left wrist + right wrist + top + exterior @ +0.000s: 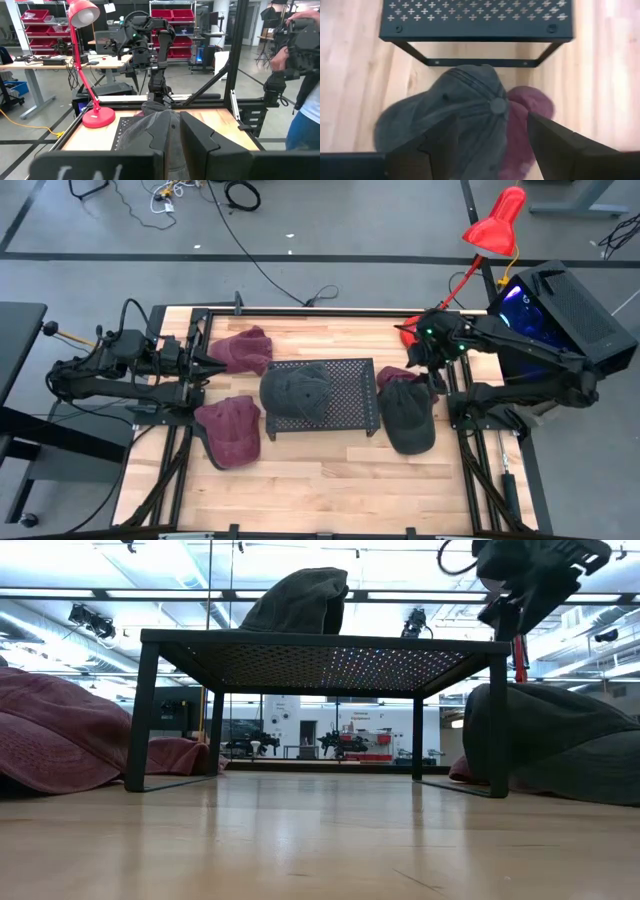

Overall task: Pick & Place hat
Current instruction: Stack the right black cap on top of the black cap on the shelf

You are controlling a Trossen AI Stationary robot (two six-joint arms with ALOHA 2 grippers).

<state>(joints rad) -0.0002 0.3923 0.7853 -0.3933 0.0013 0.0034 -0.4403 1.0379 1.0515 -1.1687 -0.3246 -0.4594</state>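
R gripper above grey cap on table beside mesh rack, fingers spread, cap below gap, not touching. L gripper parked at table's left edge, finger state unclear.

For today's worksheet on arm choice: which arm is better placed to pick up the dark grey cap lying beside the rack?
The right gripper: it hovers open directly above the grey cap.
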